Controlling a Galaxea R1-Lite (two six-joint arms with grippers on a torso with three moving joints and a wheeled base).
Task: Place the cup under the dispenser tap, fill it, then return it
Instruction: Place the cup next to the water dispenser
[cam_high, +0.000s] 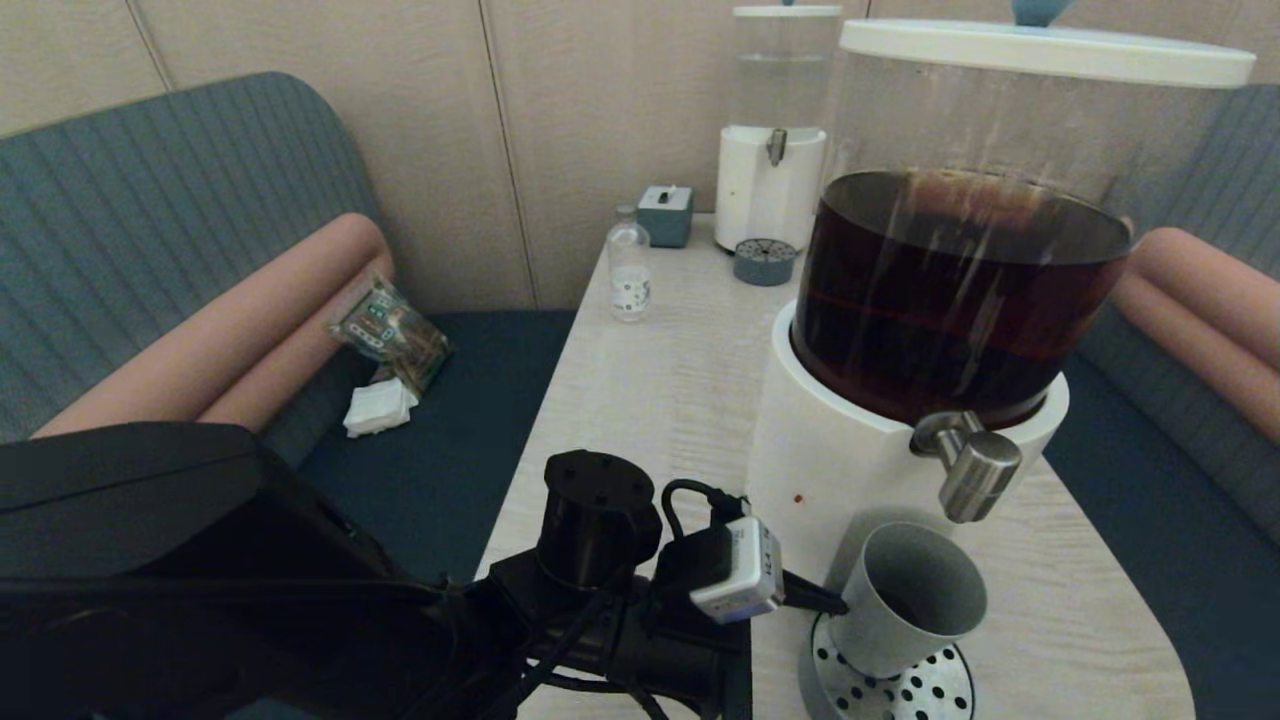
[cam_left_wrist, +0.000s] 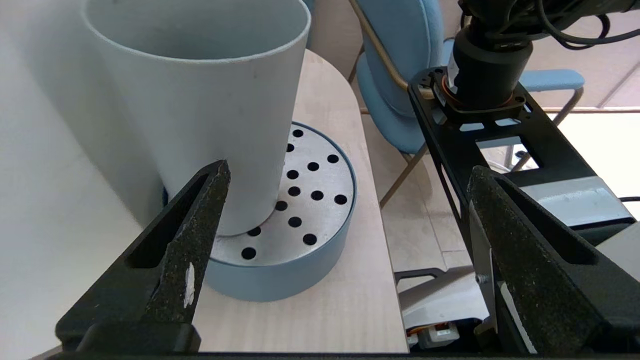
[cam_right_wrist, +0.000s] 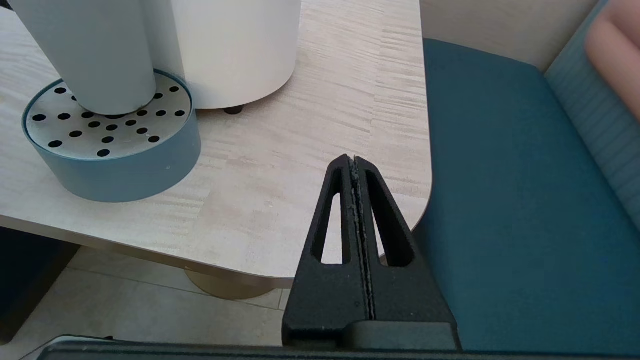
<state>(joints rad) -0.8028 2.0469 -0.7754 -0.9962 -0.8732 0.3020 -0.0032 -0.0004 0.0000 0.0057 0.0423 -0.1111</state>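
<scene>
The right tool hangs parked off the near edge of the tabletop, its fingers pressed flat together on nothing. Nearest on the tabletop sits the round perforated drip tray, and the cup stands on it, base on the metal plate, mouth up. Its long axis runs roughly vertical; in the head view it looks tilted, with the open mouth leaning toward the dispenser. The left tool is at the cup's side with its fingers spread wide. One finger lies close against the cup wall low down, though whether it touches cannot be told; the other stands well apart from the cup, so nothing is pinched. Just above and behind the cup's rim the tap points downward from the white base of the dispenser, whose clear tank holds dark brown liquid. Farther back stand a small bottle, a grey box and a second dispenser with clear liquid.
</scene>
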